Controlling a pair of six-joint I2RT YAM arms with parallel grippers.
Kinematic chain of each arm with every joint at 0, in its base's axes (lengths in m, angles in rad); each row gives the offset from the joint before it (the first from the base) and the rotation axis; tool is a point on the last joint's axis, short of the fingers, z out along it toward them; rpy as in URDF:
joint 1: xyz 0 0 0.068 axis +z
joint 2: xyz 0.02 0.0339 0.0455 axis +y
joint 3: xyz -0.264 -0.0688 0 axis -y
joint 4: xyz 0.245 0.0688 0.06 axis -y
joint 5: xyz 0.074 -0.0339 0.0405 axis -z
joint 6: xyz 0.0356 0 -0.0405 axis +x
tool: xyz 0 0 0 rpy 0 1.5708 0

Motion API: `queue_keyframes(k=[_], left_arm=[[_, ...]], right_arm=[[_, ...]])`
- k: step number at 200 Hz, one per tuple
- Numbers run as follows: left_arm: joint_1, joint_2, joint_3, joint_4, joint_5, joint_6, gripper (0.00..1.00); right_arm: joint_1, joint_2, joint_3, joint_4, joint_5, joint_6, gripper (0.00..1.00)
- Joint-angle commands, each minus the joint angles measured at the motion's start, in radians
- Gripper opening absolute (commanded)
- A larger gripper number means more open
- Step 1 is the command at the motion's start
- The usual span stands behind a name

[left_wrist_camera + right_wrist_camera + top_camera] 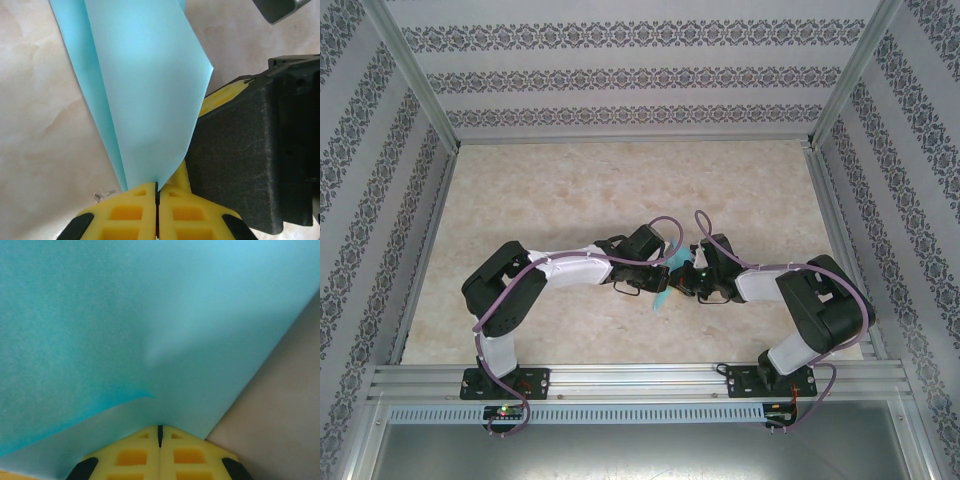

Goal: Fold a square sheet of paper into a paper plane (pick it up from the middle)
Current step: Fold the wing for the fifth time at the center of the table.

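The left pincer (157, 189) is closed, its two yellow fingers (125, 212) pressed together on the lower edge of the light turquoise paper (150, 90). The paper fans out from them in folded layers, one flap lying over another along a slanted edge. The right pincer (160, 430) is also clamped on this paper, which spreads wide from its yellow fingertips with a soft dent just above them. In the left wrist view, the right pincer's black body sits just beside the paper, one yellow finger against the sheet. From above, both pincers meet near the middle of the marbled desk (570, 190) with the paper between them. A narrow strip of it points toward the near edge. Whether it clears the desk I cannot tell.
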Motion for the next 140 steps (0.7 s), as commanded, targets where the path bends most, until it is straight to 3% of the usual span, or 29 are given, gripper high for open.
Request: queue_keyframes(k=[1, 58, 140], left_arm=[[-0.010, 0.014, -0.018, 0.031, 0.037, -0.011, 0.10], [-0.003, 0.024, -0.052, 0.037, 0.017, -0.003, 0.09], [0.017, 0.022, -0.050, 0.043, 0.016, 0.004, 0.09]], right_arm=[[0.005, 0.024, -0.022, -0.028, 0.026, -0.010, 0.05], [0.003, -0.016, -0.034, 0.000, 0.015, 0.021, 0.04], [-0.007, -0.119, 0.007, -0.205, 0.095, -0.034, 0.03]])
